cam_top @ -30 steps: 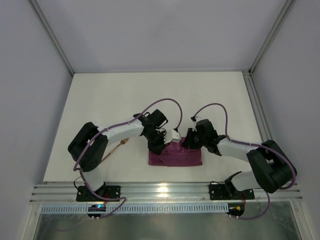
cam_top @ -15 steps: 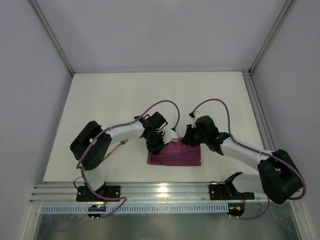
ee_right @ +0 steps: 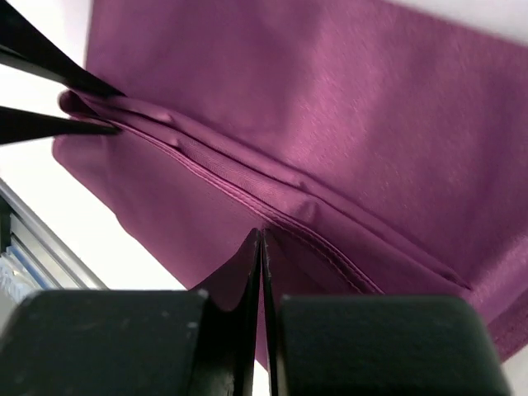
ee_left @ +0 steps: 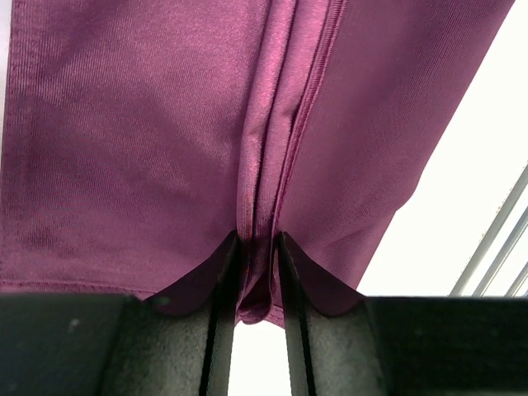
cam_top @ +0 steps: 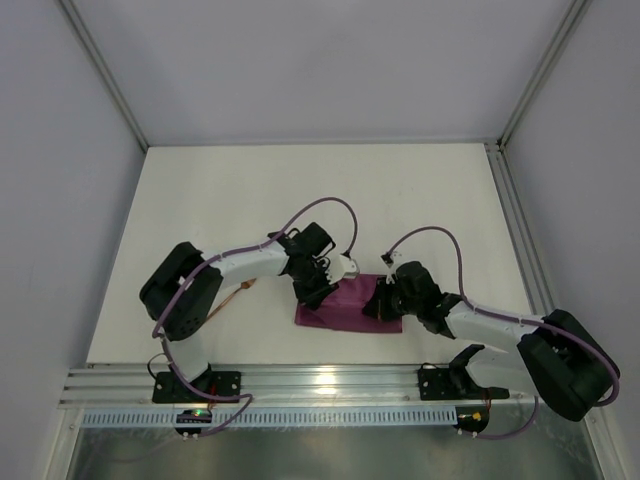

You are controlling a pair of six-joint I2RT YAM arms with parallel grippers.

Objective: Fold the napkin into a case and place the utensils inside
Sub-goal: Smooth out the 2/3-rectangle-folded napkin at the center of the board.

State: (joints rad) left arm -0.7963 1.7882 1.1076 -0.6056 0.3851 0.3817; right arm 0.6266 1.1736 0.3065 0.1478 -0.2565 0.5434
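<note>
The plum-purple napkin (cam_top: pixel 343 309) lies folded into an oblong near the table's front edge. A doubled, hemmed fold (ee_left: pixel 272 148) runs along its length. My left gripper (cam_top: pixel 322 291) sits at the napkin's left end, its jaws a narrow gap apart with the fold's end (ee_left: pixel 257 280) pinched between them. My right gripper (cam_top: pixel 383 303) is over the right part, jaws shut, tips (ee_right: pixel 262 233) resting on the cloth just below the hem (ee_right: pixel 247 186); nothing shows between them. One copper utensil (cam_top: pixel 243 289) peeks out under the left arm.
The left gripper's fingers (ee_right: pixel 49 124) appear at the upper left of the right wrist view, at the fold's end. A metal rail (cam_top: pixel 330 385) runs along the near edge, close to the napkin. Grey walls enclose the table.
My right gripper has come down from the napkin's far right corner toward the near edge and closed. The left jaws have eased slightly apart around the fold.
</note>
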